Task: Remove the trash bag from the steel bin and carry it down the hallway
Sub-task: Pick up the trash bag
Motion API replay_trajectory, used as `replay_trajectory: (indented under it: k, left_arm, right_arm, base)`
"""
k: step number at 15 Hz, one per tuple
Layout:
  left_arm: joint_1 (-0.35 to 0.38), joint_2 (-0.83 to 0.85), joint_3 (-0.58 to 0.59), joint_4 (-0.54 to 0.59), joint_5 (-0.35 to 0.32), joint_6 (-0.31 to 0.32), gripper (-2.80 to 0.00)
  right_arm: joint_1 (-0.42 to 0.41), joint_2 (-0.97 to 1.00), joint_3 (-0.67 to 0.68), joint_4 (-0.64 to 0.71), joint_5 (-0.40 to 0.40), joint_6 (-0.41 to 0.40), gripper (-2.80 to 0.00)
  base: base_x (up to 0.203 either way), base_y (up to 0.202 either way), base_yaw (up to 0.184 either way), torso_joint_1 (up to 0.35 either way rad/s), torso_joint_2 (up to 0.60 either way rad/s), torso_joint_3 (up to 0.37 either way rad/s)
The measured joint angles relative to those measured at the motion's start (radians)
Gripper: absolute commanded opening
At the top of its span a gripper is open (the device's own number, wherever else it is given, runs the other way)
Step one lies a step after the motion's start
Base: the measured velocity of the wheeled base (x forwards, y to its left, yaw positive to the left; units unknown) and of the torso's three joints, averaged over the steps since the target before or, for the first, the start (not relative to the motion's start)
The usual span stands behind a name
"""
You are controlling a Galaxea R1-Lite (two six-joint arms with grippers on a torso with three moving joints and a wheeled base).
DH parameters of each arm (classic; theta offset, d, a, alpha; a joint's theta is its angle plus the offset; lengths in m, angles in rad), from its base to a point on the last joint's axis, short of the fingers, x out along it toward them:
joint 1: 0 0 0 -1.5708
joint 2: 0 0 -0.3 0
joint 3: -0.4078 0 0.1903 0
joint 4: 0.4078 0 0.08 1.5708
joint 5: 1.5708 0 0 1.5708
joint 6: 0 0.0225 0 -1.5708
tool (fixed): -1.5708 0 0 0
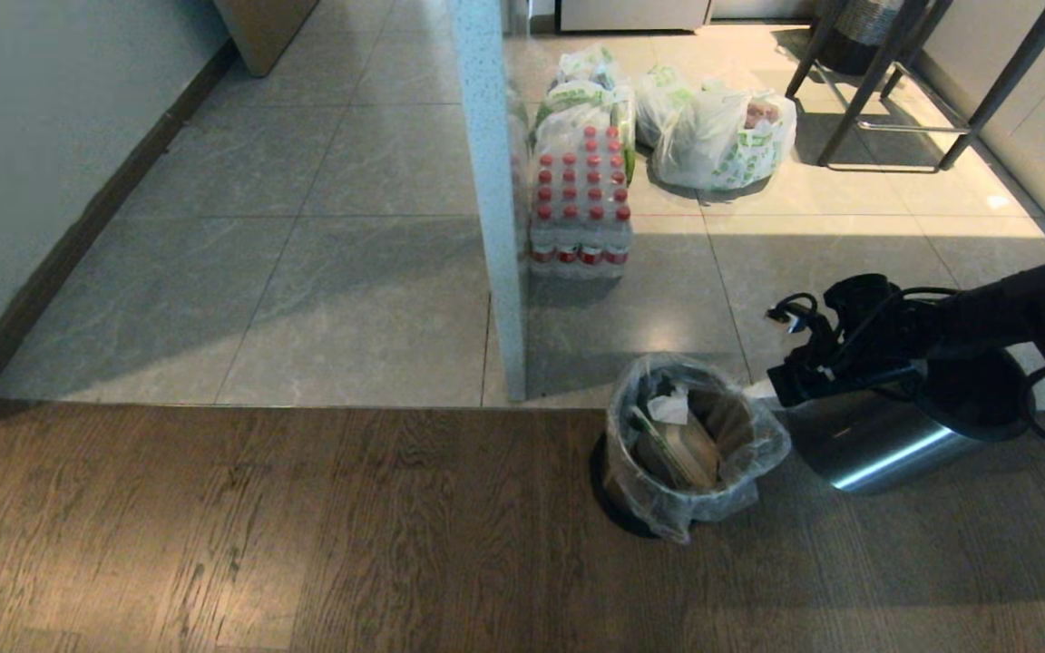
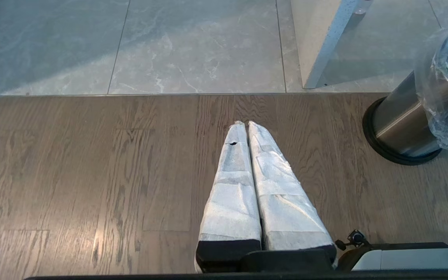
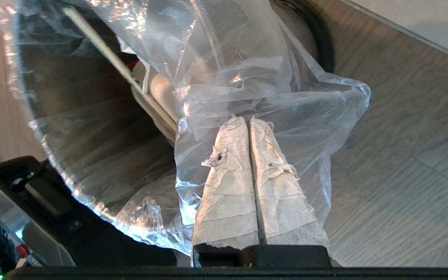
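- My right gripper (image 3: 247,122), with its white taped fingers pressed tight together, is pinching a fold of the thin, see-through plastic trash bag (image 3: 247,77) at the right side of its rim.
- I hold it by the edge because that is the loose part I can grab.
- The bag is not out yet. It sits in the small round shiny steel bin (image 2: 399,124) with the black ring at its base, on the brown wood floor (image 1: 305,544).
- Brown cardboard and white paper scraps lie inside the bag.
- My left gripper (image 2: 247,125) is parked to the left of the bin, over the wood floor, fingers pressed together on nothing. I don't need it now.
- Next I think I must lift slowly, so the thin bag does not rip.
- The grey tiled hallway (image 1: 350,227) is on the far side, past the wood.
- A white post (image 1: 495,227) stands just beyond the bin.
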Motion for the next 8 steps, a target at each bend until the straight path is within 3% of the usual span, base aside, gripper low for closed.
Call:
replay_trajectory:
  k: [8]
  left_arm:
    - [0.000, 0.000, 0.000, 0.000, 0.000, 0.000, -2.80]
  right_arm:
    - [0.020, -0.038, 0.037, 0.051, -0.003, 0.000, -2.80]
  base:
    - [0.000, 0.000, 0.000, 0.000, 0.00, 0.000]
